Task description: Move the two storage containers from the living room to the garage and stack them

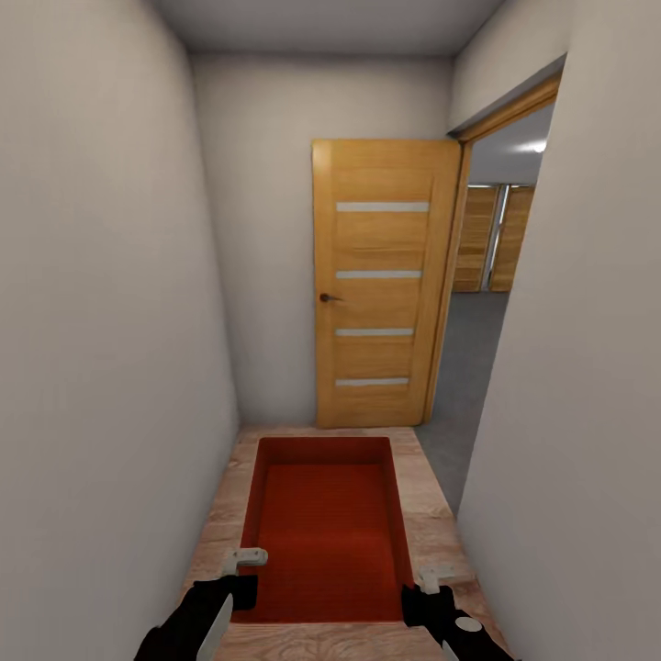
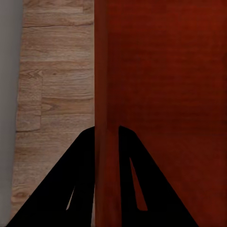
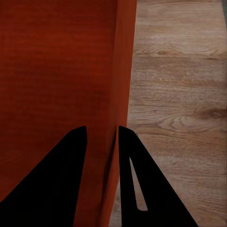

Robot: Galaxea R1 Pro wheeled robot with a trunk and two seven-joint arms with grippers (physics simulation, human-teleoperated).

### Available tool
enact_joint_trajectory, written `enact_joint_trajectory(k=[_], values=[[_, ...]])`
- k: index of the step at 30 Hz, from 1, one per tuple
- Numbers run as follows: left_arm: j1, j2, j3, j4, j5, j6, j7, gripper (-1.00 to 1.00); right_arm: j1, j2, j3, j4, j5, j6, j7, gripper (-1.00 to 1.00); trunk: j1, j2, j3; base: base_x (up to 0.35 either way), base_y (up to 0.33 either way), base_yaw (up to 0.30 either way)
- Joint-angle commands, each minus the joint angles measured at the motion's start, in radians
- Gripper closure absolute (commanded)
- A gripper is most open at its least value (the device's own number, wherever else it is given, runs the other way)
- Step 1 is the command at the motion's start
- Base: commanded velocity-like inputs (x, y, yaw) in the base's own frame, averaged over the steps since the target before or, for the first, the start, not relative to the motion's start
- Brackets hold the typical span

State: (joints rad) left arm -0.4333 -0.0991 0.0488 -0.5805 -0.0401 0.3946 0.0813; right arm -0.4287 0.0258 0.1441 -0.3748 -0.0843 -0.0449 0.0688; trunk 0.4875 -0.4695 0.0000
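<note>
One rust-red open-top storage container (image 1: pixel 326 528) hangs in front of me above light wood planks, held by its two long walls. My left gripper (image 1: pixel 240 562) is shut on its left wall; in the left wrist view the fingers (image 2: pixel 106 130) straddle that wall (image 2: pixel 106 71). My right gripper (image 1: pixel 431 580) is shut on the right wall, which runs between the fingers (image 3: pixel 101 128) in the right wrist view, with the container's inside (image 3: pixel 56 71) beside them. Through a doorway ahead on the right I see the garage's dark grey floor (image 1: pixel 464 386) and honey-coloured panel doors (image 1: pixel 491 239). The living room is out of view.
I stand in a narrow corridor with pale walls close on the left (image 1: pixel 101 367) and right (image 1: pixel 578 413). A honey-coloured door (image 1: pixel 381 285) with several pale strips stands swung open against the end wall, beside the doorway. The wood planks (image 1: pixel 431 496) end at the threshold.
</note>
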Motion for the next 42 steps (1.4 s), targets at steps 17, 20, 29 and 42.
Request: enact_joint_trajectory(k=[17,20,29,42], values=[[-0.001,-0.002,0.020,-0.001,-0.015,0.007,0.005,1.00,0.001,0.000,0.038,-0.001,0.011,-0.004,0.000,1.00,0.001,-0.001,0.000,0.326,0.000,0.000],[-0.001,-0.002,0.020,-0.001,-0.015,0.007,0.005,1.00,0.001,0.000,0.038,-0.001,0.011,-0.004,0.000,1.00,0.001,-0.001,0.000,0.327,0.004,0.000],[-0.001,-0.002,0.020,-0.001,-0.015,0.007,0.005,1.00,0.001,0.000,0.038,-0.001,0.011,-0.004,0.000,1.00,0.001,-0.001,0.000,0.327,0.062,0.000],[-0.001,-0.002,0.020,-0.001,-0.015,0.007,0.005,1.00,0.001,0.000,0.038,-0.001,0.011,-0.004,0.000,1.00,0.001,-0.001,0.000,0.327,0.077,0.000]])
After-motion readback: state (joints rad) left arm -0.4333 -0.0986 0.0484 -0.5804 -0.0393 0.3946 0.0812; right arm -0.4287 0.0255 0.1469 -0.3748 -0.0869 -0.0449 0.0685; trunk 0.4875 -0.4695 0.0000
